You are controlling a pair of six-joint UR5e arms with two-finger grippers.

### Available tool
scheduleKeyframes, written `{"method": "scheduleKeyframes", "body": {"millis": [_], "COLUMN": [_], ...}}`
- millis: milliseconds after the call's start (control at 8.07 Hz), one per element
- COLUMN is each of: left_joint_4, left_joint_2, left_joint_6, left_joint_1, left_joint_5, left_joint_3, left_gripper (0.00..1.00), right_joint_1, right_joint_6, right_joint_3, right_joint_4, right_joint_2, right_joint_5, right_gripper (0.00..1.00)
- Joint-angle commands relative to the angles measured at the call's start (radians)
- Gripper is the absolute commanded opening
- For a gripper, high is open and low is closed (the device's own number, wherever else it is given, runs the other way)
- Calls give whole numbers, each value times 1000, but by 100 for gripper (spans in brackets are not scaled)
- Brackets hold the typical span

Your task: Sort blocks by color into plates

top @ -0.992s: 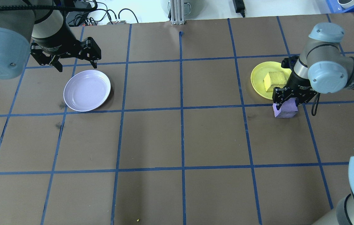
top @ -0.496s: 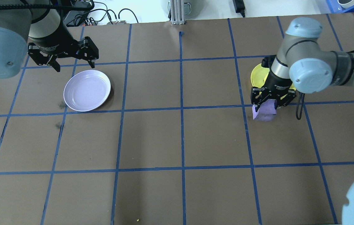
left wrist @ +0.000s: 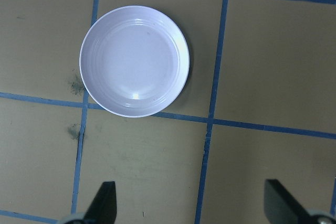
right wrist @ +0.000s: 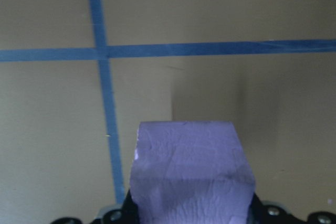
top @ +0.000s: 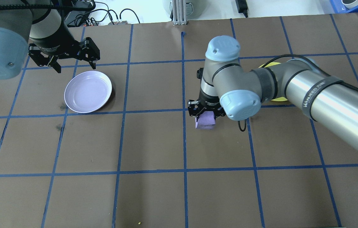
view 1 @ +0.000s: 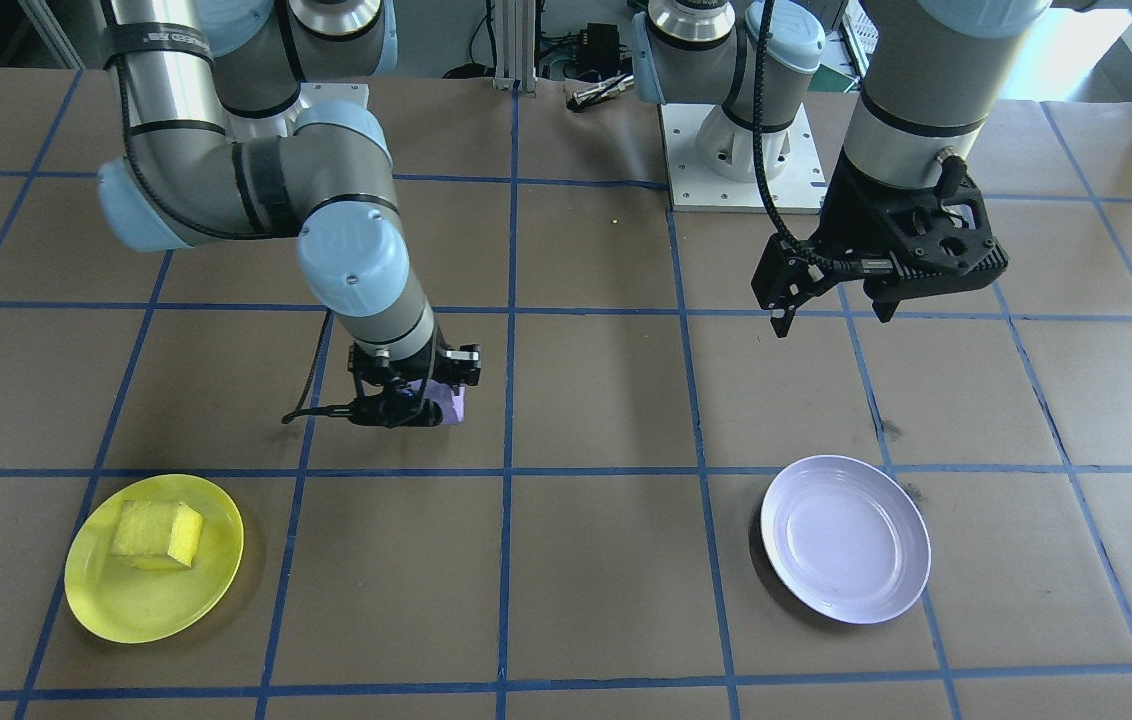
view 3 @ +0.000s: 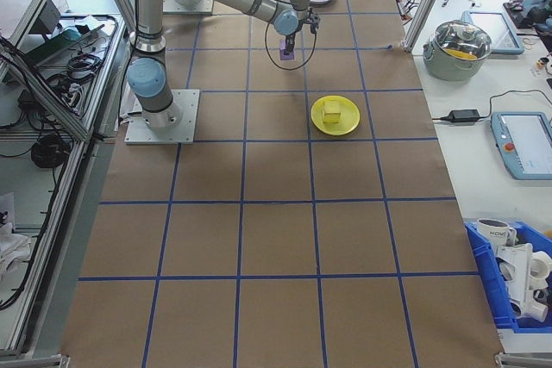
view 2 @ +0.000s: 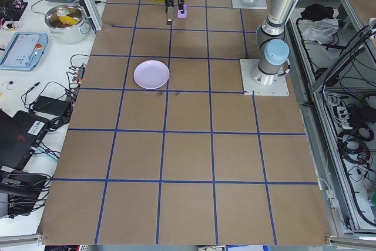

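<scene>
Purple block carried over the taped worktop, plates waiting on either side.

From the left we see our left gripper spread wide, holding nothing, above the lavender plate. Mid-worktop, nothing in its way, our right gripper pinches the matte purple block clear of the surface. Farther right, the yellow block sits in the yellow plate.

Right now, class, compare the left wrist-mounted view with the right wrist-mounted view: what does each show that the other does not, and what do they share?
Only the left wrist view shows the round pale lavender plastic plate, with nothing in it, and the open left gripper, whose dark fingertips stand far apart. Only the right wrist view shows the light purple foam cube, held in the right gripper above the table. Both show the brown table with its blue tape grid lines.
</scene>
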Motion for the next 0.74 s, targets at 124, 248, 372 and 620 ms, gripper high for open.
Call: {"method": "scheduleKeyframes", "body": {"millis": [124,248,372,620], "left_joint_4": [-2,-5,-7,7], "left_joint_2": [-1,-1,-2,8], "left_joint_6": [-2,-2,-2,-12], "left_joint_1": [0,0,-2,-2], "left_joint_5": [1,2,2,-1], "left_joint_3": [0,0,-2,-31], "left_gripper": [100,100,100,100], "right_joint_1": [211,254,267,265], "right_joint_6": [159,211,218,218], "right_joint_3": [-45,-75,-111,-122], "right_joint_4": [-167,-175,-172,-166], "right_joint_2": [64,99,119,132], "right_joint_5": [33,33,27,22], "right_gripper": [68,67,67,75]}}
